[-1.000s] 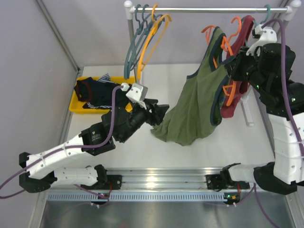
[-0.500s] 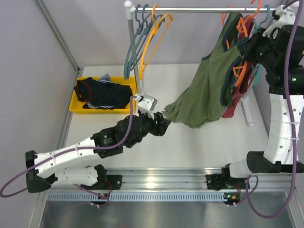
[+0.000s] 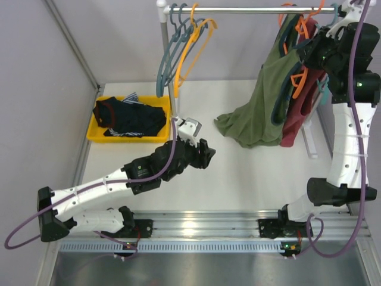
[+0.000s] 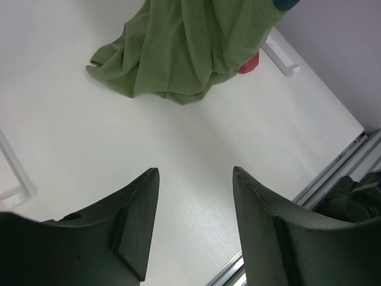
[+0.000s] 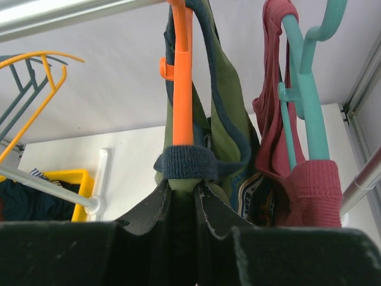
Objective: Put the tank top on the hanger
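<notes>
- Right now you have one olive tank top [image 3: 256, 113] and one orange hanger [image 5: 181, 89], both at the right end of the rail [image 3: 250, 9]
- Its shoulders are up by the rail and its hem is down, so the long axis runs from the rail to the table [image 3: 238, 179]; the hem lies bunched there, a little left of the rail's right end
- Your right gripper [image 5: 183, 182] is pinched on the hanger just under the rail, where navy trim wraps the orange bar
- Your left gripper [image 4: 195, 173] is spread, with only bare table between its fingers, well forward of the rail and apart from the hem
- Closer to the rail's right end hangs one dark red tank top [image 3: 294, 122] on one teal hanger [image 5: 303, 89]
- At the rail's left end you have one yellow-orange hanger [image 3: 189, 44] and a cluster of teal-grey hangers [image 3: 166, 59], too overlapped to count
- One yellow bin [image 3: 95, 136] of dark clothes sits below the rail's left end
</notes>
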